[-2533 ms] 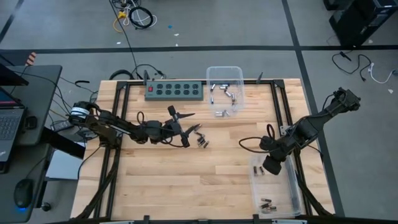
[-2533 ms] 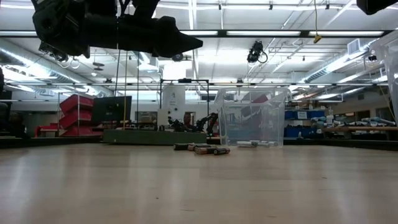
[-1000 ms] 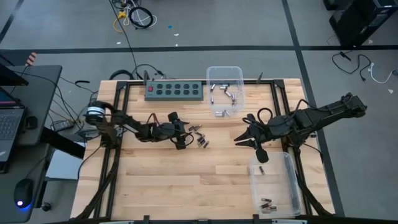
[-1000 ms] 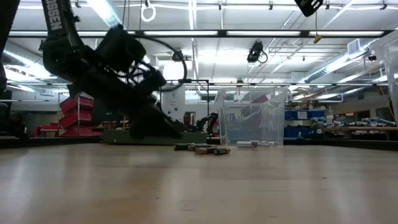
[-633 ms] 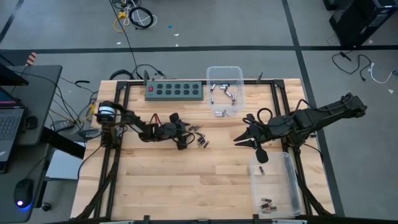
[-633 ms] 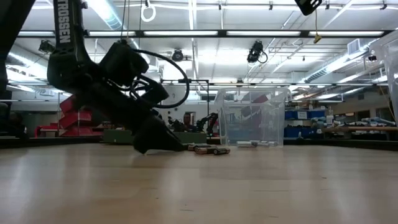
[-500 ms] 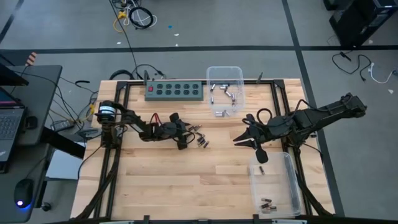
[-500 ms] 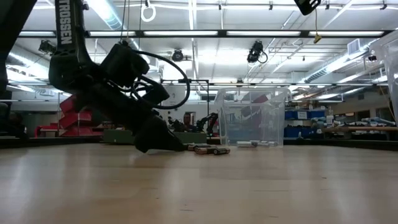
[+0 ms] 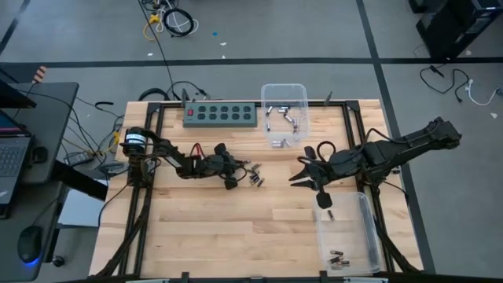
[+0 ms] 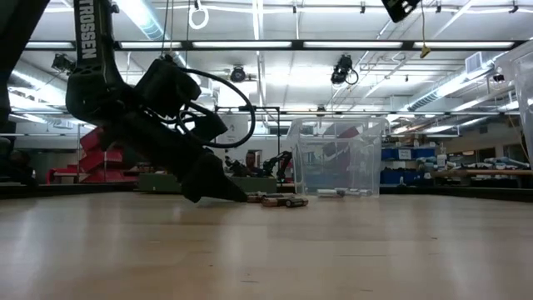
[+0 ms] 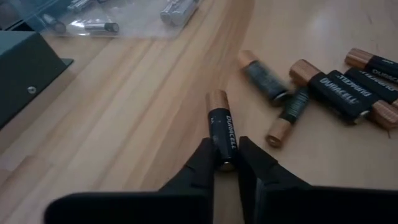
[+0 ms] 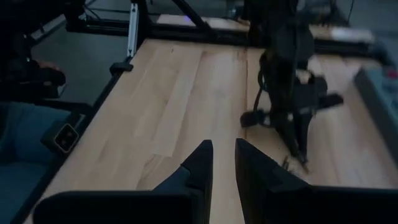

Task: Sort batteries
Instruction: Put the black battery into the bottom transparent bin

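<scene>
Several black-and-copper batteries lie loose on the wooden table, left of its middle. My left gripper is down at the table among them and is shut on one battery. In the low view it shows as a dark wedge beside the batteries. My right gripper hangs above the table right of the middle. A narrow gap shows between its fingers, with nothing in it. My left gripper pinches the battery's flat black end between its two fingertips. The fingers slant down from the table's left side and lie along the battery. The battery lies on the wood, its copper end pointing away from the gripper.
A clear bin with silvery batteries stands at the far middle, with a green power strip to its left. A second clear bin holding a few batteries sits at the near right. Bare wood spreads across the near half.
My left gripper has sunk to the table at the left side of the loose batteries, rolled a little, and shut on one battery. The battery still lies on the wood.
</scene>
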`<state>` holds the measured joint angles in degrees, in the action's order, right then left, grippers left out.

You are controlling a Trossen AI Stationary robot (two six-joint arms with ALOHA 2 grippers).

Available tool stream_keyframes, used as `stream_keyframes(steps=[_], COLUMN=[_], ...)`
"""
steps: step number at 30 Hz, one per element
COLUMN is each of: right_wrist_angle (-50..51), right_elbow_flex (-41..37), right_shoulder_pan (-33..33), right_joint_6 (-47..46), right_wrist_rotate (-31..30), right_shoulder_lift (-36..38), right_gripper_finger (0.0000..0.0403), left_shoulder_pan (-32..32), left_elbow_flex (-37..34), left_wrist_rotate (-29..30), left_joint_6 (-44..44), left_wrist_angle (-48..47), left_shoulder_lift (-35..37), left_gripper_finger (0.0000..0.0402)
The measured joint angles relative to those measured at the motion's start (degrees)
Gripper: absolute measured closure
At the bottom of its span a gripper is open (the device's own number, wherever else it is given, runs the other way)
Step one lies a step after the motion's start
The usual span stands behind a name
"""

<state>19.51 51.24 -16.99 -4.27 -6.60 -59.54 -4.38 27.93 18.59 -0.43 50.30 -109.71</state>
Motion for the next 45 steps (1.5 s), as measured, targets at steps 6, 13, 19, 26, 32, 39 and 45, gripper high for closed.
stream_keyframes(steps=[6, 13, 19, 26, 32, 39, 45], right_wrist_angle=[-9.98, -16.62, -17.29, -20.13, -26.19, -45.44, -55.89], right_elbow_flex=[0.00, 0.00, 0.02, 0.02, 0.03, 0.02, 0.00], right_shoulder_pan=[1.03, 4.54, 7.66, 11.23, 12.92, 13.04, 13.02], right_joint_6=[9.46, 13.50, 13.22, 13.39, 13.71, 18.77, 22.27], right_wrist_rotate=[-1.65, -6.33, -6.42, -6.13, -4.01, 1.96, 2.23], right_shoulder_lift=[-2.39, -3.81, -4.39, -7.87, -14.88, -24.61, -30.03], right_gripper_finger=[0.0348, 0.0348, 0.0348, 0.0348, 0.0348, 0.0347, 0.0329], left_shoulder_pan=[1.02, 3.86, 5.86, 7.26, 8.15, 8.20, 8.22], left_elbow_flex=[-0.06, -0.51, -2.56, -5.65, -8.91, -7.82, -6.39], left_wrist_rotate=[1.89, 9.15, 13.20, 12.81, 6.84, -7.90, -10.55], left_joint_6=[-0.64, 0.02, 0.51, 7.41, 13.49, 15.55, 15.69], left_wrist_angle=[0.48, -3.97, -2.18, 10.26, 29.05, 39.00, 38.91], left_shoulder_lift=[0.50, 4.81, 9.94, 14.96, 16.11, 16.13, 16.11], left_gripper_finger=[0.0383, 0.0371, 0.0372, 0.0371, 0.0370, 0.0369, 0.0369])
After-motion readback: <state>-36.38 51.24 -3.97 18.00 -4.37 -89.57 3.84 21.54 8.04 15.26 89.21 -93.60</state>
